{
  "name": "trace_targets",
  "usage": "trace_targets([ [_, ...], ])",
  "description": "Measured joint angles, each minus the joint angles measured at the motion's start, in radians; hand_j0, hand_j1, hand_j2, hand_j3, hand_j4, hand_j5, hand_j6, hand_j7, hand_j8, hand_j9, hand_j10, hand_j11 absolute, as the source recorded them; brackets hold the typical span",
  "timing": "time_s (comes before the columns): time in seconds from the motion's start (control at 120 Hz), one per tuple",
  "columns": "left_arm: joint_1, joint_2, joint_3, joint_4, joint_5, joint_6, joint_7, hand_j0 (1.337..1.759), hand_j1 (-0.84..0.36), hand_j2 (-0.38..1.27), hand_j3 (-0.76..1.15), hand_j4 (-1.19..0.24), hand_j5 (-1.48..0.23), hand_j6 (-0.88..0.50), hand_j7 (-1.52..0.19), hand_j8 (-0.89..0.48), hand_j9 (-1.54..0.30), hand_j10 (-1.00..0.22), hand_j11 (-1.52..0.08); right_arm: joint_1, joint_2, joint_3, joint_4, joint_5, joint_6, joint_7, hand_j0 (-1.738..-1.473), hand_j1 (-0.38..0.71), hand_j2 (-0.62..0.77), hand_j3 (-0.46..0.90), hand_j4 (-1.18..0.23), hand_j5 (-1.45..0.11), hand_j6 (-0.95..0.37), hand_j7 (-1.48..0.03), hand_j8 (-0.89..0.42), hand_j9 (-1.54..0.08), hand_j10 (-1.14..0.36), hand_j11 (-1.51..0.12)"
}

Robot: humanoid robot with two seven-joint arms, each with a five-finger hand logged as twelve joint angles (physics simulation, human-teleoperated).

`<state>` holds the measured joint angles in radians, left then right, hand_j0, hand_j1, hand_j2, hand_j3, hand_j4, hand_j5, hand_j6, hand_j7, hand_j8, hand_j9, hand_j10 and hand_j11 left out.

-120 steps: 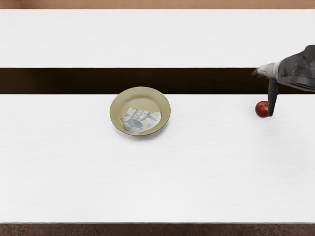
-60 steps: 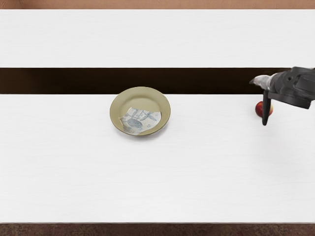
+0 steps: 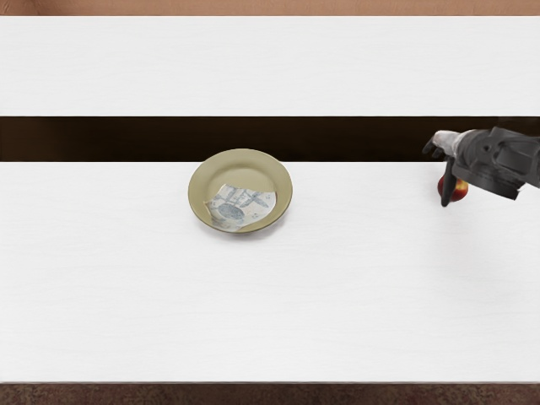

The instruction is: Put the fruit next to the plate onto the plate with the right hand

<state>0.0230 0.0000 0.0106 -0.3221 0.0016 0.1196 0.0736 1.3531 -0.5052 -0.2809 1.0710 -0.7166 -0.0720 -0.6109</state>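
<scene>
The olive-rimmed plate [image 3: 202, 181] sits mid-table with no fruit on it, the drop target. Well apart to its right, the red apple [image 3: 458, 191] rests on the white table [image 3: 337, 295], half hidden under the right hand [image 3: 462, 156], which is poised over it, presumably to grasp. Whether the hand grips the apple, I cannot tell.

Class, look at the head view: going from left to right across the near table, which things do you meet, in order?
plate → apple
</scene>
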Motion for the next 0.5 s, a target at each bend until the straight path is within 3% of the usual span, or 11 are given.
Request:
trace_targets([
  [0.292, 0.000, 0.000, 0.000, 0.000, 0.000, 0.000, 0.000, 1.658, 0.35, 0.00, 0.00, 0.00, 0.00, 0.00, 0.00, 0.00, 0.00, 0.00, 0.00, -0.002, -0.034, -0.022, 0.109, -0.012, -0.115, 0.000, -1.658, -0.06, -0.05, 0.00, -0.25, -0.32, -0.25, -0.32, -0.25, -0.32, -0.25, -0.32],
  [0.5, 0.000, 0.000, 0.000, 0.000, 0.000, 0.000, 0.000, 1.658, 0.35, 0.00, 0.00, 0.00, 0.00, 0.00, 0.00, 0.00, 0.00, 0.00, 0.00, 0.001, -0.061, -0.045, 0.128, -0.035, -0.130, 0.000, -1.658, -0.06, -0.05, 0.00, -0.25, -0.32, -0.25, -0.32, -0.25, -0.32, -0.25, -0.32],
])
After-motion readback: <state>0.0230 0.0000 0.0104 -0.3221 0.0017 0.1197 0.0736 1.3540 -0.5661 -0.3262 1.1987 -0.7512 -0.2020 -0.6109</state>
